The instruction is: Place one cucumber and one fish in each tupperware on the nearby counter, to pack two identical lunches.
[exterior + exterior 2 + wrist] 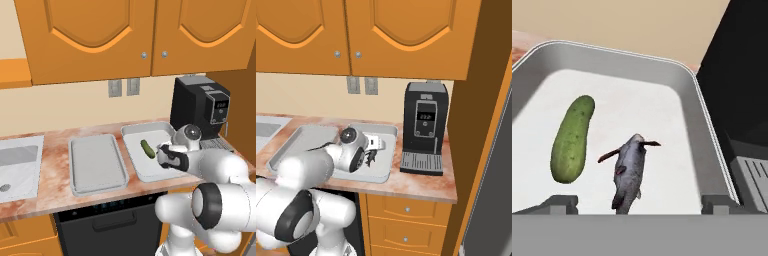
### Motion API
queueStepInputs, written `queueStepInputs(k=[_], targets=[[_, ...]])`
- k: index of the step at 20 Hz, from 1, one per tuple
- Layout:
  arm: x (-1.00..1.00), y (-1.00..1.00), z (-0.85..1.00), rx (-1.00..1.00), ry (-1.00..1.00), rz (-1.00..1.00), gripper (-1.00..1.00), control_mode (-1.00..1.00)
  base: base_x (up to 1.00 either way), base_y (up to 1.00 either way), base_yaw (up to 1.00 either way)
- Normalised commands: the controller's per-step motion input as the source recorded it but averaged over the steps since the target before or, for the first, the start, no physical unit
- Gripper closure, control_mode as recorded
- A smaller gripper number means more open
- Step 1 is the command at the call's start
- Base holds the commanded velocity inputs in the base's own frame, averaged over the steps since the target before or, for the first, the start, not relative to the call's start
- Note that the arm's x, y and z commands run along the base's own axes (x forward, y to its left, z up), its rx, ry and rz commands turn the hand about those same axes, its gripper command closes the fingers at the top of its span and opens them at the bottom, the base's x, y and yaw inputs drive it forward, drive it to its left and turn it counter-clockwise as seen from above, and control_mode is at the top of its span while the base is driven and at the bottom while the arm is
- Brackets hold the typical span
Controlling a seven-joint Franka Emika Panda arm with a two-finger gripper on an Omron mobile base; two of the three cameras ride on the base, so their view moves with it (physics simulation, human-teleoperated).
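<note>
The right tupperware holds a dark green cucumber and, beside it, a grey fish lying on the tray floor. My gripper hangs low over this tray. It is open, with its fingertips set wide on either side of the fish's tail and touching nothing. The left tupperware lies beside it on the counter with nothing in it.
A black coffee machine stands just right of the right tray. The steel sink is at the far left, with a small dark thing in it. Orange wall cabinets hang overhead.
</note>
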Motion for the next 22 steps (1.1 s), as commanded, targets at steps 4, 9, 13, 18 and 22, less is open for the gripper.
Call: queueStepInputs(k=[4,9,13,18,22], targets=[[-0.72,-0.04,1.0,0.01,0.02,0.0,-1.0,-1.0,0.0,0.0,0.0],[-0.81,-0.02,0.96,0.01,0.13,0.0,-1.0,-1.0,0.0,0.0,0.0],[-1.0,0.0,0.58,0.03,0.0,0.0,-1.0,-1.0,0.0,0.0,0.0],[-1.0,0.05,0.66,0.02,-0.04,0.0,-1.0,-1.0,0.0,0.0,0.0],[-1.0,0.14,0.63,-0.01,-0.01,0.02,-1.0,-1.0,0.0,0.0,0.0]])
